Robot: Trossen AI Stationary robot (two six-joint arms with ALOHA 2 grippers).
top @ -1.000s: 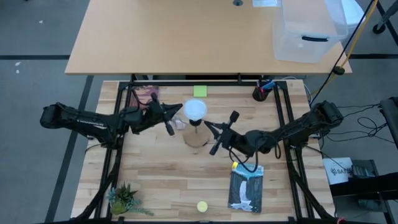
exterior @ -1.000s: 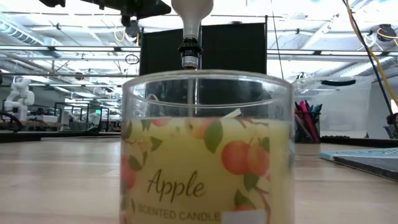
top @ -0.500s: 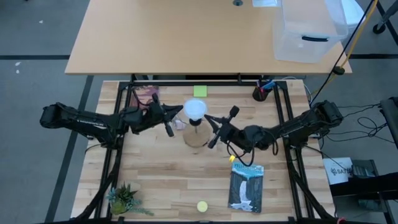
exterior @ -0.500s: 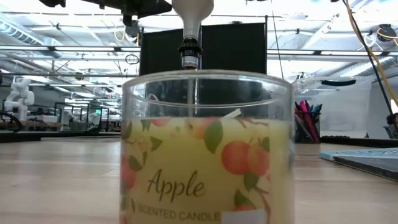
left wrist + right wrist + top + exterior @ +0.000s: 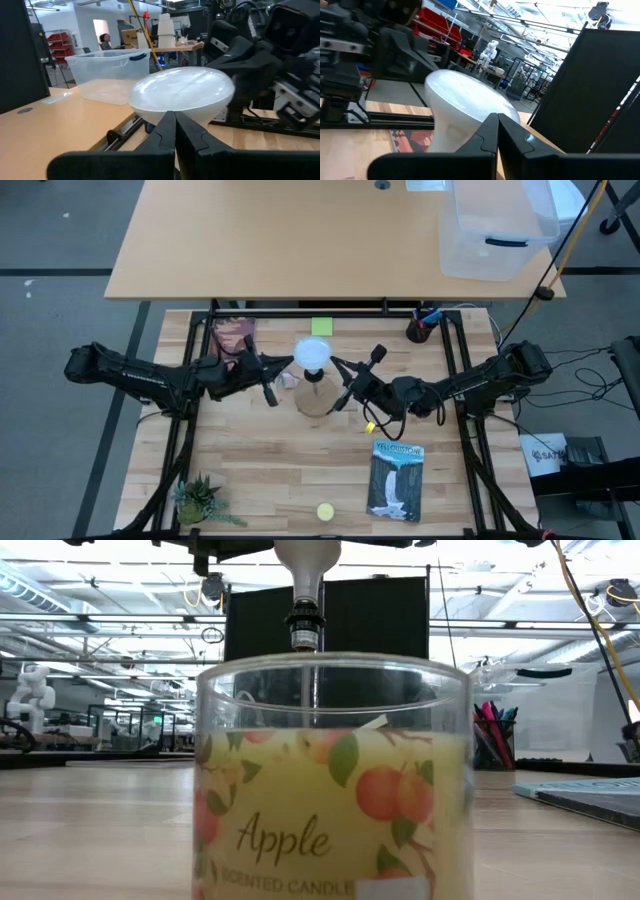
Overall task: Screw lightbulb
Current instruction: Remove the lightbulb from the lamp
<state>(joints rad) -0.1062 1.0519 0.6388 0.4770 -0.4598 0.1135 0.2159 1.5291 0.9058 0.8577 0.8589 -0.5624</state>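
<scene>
Grippers flank the lightbulb [image 5: 313, 356] from both sides above the middle of the wooden table [image 5: 260, 460]. The left gripper [image 5: 274, 375] shows its fingers closed beside the bulb in the high view, not touching it; the right gripper [image 5: 352, 376] likewise stands closed just beside the bulb. Each wrist view shows the white dome [image 5: 182, 95] [image 5: 465, 107] close ahead. The bulb stands upright, neck down, over the wooden cone base [image 5: 314, 398]. The low view best shows its grey neck and screw end [image 5: 303, 620], seen above an apple-scented candle jar [image 5: 332, 780] that fills the foreground. The table also carries a book [image 5: 397, 480], a small plant [image 5: 198, 502] and a green sticky note [image 5: 321, 327]. A clear bin [image 5: 497, 230] sits on the desk beyond.
</scene>
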